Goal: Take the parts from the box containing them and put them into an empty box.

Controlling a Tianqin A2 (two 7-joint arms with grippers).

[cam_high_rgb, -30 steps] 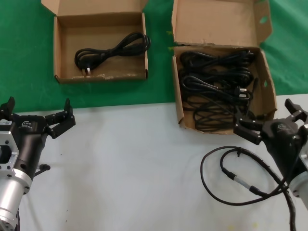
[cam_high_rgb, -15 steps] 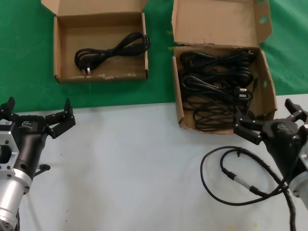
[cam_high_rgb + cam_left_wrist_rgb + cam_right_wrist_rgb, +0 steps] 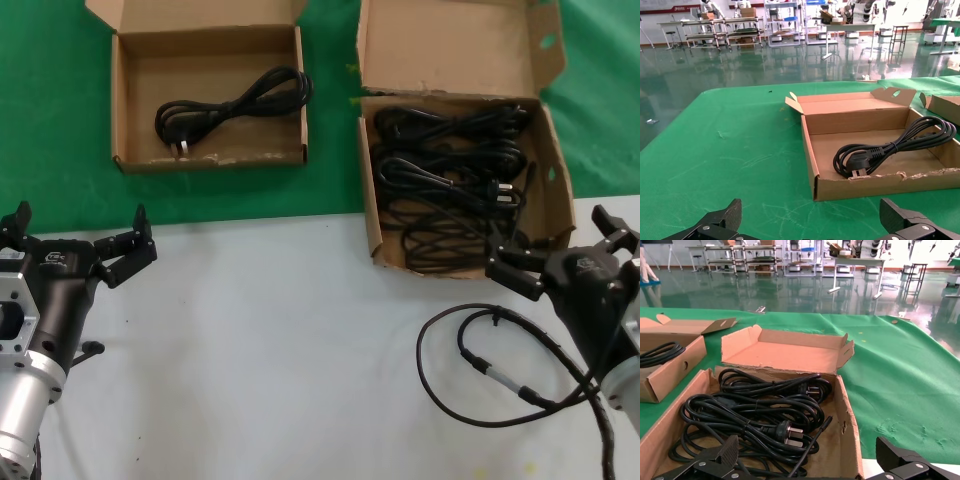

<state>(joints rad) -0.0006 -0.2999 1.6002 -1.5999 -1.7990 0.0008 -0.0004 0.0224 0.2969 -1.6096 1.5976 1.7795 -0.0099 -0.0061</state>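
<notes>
The left gripper (image 3: 78, 243) is hovering over the near left of the white table (image 3: 280, 350), its fingers spread wide and holding nothing. Beyond it, on the green cloth (image 3: 50, 120) at the far left, the shallow square box (image 3: 125, 100) is sitting with its short lid flap folded back. One coiled power cord (image 3: 235, 103) is lying inside it (so this box is not bare), with its plug toward the left and its loops running toward the right wall. In the left wrist view the same shallow square box (image 3: 812, 165) is showing its frayed near wall, and the cord (image 3: 890, 147) is resting on the floor of the box, well apart from the fingertips (image 3: 722, 220).

The right gripper (image 3: 560, 250) is hanging at the near right, also wide open and empty, just beside the torn near corner of the taller box (image 3: 368, 215). That box is straddling the edge where the green cloth meets the white table, its big flap with oval cutouts lying folded back at the far side. Several bundled cords (image 3: 450, 165) are filling it, piled over one another. The right wrist view is looking straight into the taller box (image 3: 850, 430), where the cords (image 3: 750, 415) are overlapping and one plug is pointing its prongs toward the right wall.

A thicker black cable (image 3: 480, 360) with a silver connector is looping across the table near the right arm, between the gripper and the table's middle.
</notes>
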